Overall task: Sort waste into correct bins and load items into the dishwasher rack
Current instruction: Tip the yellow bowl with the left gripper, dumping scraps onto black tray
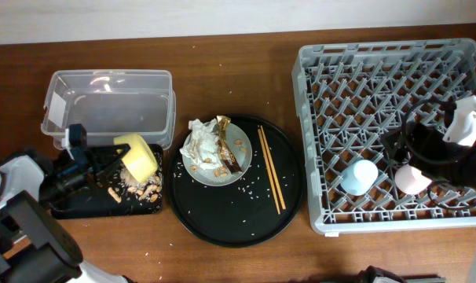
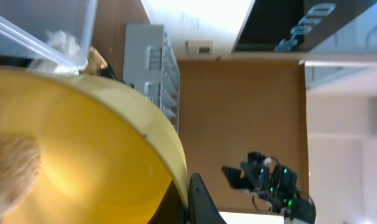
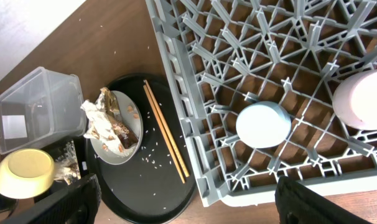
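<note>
Yellow bowl (image 1: pixel 140 155), clamped at its rim by the left gripper (image 1: pixel 111 159), tips over the shallow black tray (image 1: pixel 69 211). The dishwasher rack (image 1: pixel 315 134) lies well to its right, beneath the right gripper (image 1: pixel 417 146), its fingers apart.

A large round black tray (image 1: pixel 222 214) lies flat on the brown wooden table (image 1: pixel 238 56), near its front edge; a pale wall strip (image 1: pixel 222 16) runs behind; a black device (image 2: pixel 269 180) shows green lights.
</note>
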You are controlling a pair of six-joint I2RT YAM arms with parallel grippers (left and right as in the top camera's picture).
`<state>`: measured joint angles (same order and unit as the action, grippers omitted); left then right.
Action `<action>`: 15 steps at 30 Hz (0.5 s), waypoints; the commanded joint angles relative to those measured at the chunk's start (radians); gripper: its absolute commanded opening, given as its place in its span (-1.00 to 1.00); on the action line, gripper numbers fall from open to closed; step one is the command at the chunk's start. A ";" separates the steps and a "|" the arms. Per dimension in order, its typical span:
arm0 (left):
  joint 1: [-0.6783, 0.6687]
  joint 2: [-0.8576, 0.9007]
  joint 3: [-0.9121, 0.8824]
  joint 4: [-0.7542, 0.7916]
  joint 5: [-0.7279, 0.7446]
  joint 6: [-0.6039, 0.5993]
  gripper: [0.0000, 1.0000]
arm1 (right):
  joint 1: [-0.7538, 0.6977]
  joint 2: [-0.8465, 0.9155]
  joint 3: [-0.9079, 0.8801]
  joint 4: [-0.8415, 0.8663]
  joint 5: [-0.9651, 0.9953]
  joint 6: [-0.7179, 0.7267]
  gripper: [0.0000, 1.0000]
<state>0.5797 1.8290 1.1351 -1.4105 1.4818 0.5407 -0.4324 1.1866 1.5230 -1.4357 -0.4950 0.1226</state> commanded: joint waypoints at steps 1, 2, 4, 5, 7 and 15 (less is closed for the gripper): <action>0.034 0.004 0.001 -0.103 -0.010 0.158 -1.00 | 0.000 0.000 0.007 0.002 0.008 -0.010 0.81; 0.034 0.006 0.000 -0.150 -0.011 0.125 -1.00 | 0.000 0.000 0.007 0.003 0.008 -0.010 0.81; 0.032 0.000 0.009 -0.188 0.030 0.308 -1.00 | 0.000 0.000 0.007 0.002 0.008 -0.010 0.81; 0.042 0.005 0.012 -0.147 0.004 0.147 -1.00 | 0.000 0.000 0.007 0.003 0.008 -0.010 0.81; 0.043 0.002 0.013 -0.136 -0.021 0.194 -1.00 | 0.000 0.000 0.007 0.000 0.008 -0.010 0.81; -0.160 -0.190 0.122 -0.198 -0.312 -0.018 -0.99 | 0.000 0.000 0.007 0.003 0.008 -0.010 0.81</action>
<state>0.5018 1.7588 1.1797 -1.6703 1.3029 0.7151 -0.4324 1.1885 1.5230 -1.4353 -0.4950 0.1230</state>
